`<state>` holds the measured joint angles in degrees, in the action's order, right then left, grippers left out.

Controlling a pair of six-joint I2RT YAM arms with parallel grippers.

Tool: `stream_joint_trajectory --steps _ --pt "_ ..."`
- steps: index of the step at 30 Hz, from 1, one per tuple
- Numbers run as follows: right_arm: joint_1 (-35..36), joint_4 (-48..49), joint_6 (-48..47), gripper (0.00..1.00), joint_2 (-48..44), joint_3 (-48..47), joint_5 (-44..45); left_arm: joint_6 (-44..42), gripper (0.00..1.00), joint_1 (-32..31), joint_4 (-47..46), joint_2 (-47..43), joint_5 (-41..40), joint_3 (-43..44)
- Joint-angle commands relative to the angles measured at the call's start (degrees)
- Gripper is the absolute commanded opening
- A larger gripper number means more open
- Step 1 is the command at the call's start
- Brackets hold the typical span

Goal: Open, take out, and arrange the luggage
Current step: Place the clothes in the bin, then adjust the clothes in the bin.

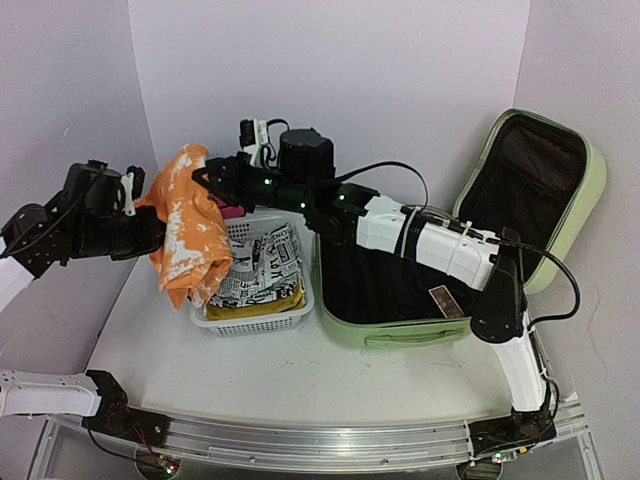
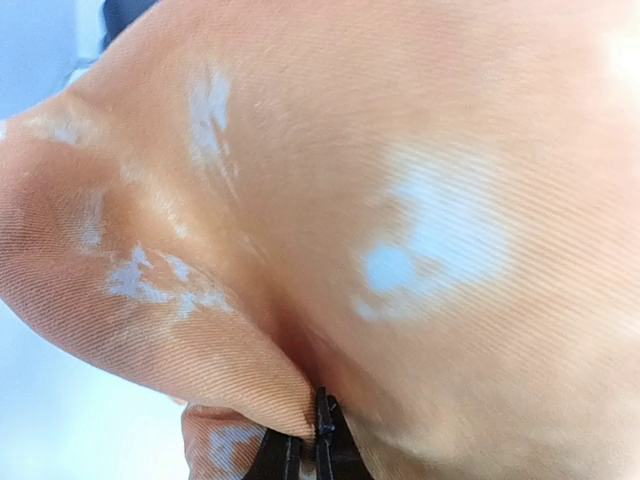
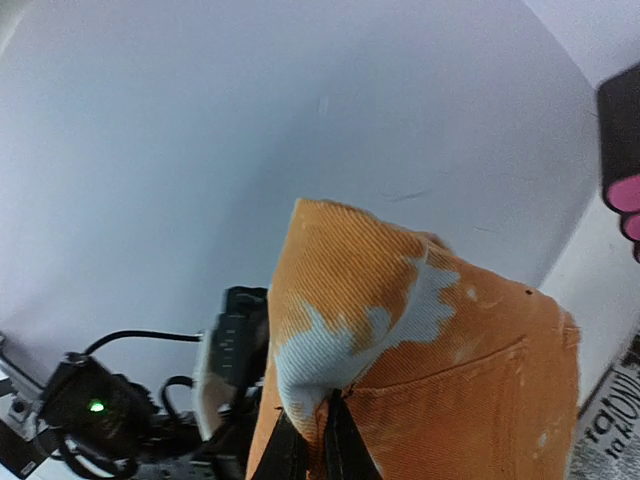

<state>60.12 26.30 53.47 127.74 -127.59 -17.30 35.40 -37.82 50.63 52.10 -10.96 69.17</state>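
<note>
The luggage (image 1: 395, 328), a light-green hard-shell suitcase, lies open at the right with its lid (image 1: 592, 195) propped up and black lining showing. An orange garment with white blotches (image 1: 190, 235) hangs in the air above the left end of the white basket (image 1: 258, 320). My left gripper (image 1: 150, 215) is shut on the garment's left side; its jaws (image 2: 312, 440) pinch a fold of the cloth. My right gripper (image 1: 203, 180) reaches across from the right and is shut on the garment's upper edge (image 3: 345, 300), with fabric pinched between its fingertips (image 3: 312, 435).
The white perforated basket holds a black-and-white printed cloth (image 1: 262, 265) over a yellow item (image 1: 262, 302). A small black box with pink fronts (image 1: 232, 210) stands behind the basket, partly hidden. White walls close in at the back and both sides.
</note>
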Motion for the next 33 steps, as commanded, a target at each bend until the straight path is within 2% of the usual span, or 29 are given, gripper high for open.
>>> stream_joint_trajectory --steps 1,6,11,17,28,33 --pt "-5.84 8.73 2.91 0.0 -2.88 11.61 3.27 -2.42 0.0 -0.24 -6.22 7.65 -4.89 -2.54" --pt "-12.83 9.77 4.02 0.0 -6.25 27.04 3.14 -2.75 0.0 0.42 -12.78 19.2 -1.35 -3.36" --pt "-17.23 9.69 1.75 0.0 -10.8 36.7 4.89 -2.74 0.0 1.14 -15.11 23.59 2.26 -1.23" --pt "-19.5 6.61 -0.37 0.0 -10.74 35.13 1.93 -3.34 0.0 1.57 -15.14 22.87 4.39 1.64" --pt "-20.08 0.34 -3.98 0.0 -14.61 34.15 5.58 -3.67 0.01 2.67 -15.26 19.97 10.09 6.09" --pt "-20.13 -0.7 -3.73 0.0 -14.66 35.83 6.85 -2.59 0.0 6.16 -17.36 21.91 16.34 3.39"
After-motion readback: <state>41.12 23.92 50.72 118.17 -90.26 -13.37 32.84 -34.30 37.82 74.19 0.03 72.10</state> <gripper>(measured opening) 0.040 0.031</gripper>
